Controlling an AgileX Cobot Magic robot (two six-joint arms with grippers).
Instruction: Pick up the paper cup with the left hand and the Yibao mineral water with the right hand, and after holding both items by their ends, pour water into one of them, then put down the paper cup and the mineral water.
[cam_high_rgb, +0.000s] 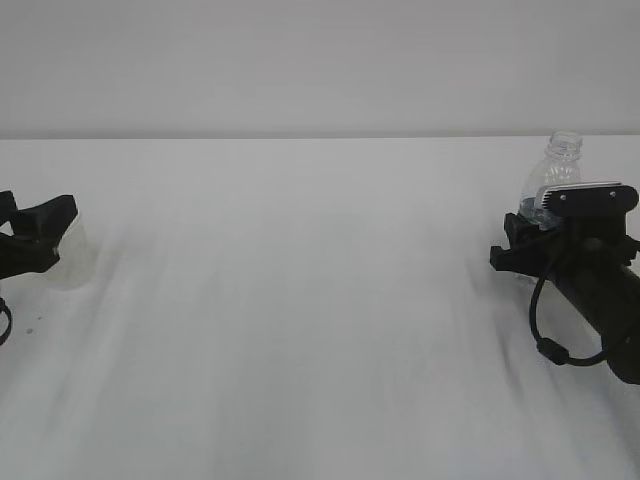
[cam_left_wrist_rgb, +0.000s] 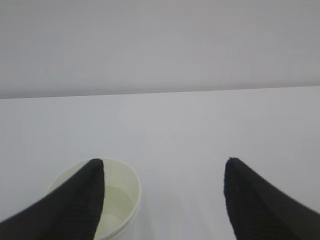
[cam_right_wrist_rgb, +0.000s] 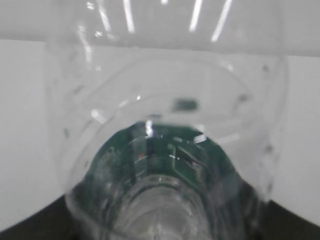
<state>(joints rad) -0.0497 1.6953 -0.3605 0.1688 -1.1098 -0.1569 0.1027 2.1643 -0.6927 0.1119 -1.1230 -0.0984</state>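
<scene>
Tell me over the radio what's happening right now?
Left hand open, paper cup at its left finger, ungripped. Right hand around Yibao mineral water, bottle upright. Nothing in the way.

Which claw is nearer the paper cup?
Left. The left claw is open at the paper cup, one finger over its rim; the right claw is across the table at the bottle.

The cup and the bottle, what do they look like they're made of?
The paper cup looks like thin, matte cream paper: it is opaque, with a rolled rim. A glossy inner lining is possible but cannot be told. The Yibao mineral water bottle looks like clear, shiny plastic: the table shows through it, bright glints streak its wall in the right wrist view, and its uncapped neck is threaded.
</scene>
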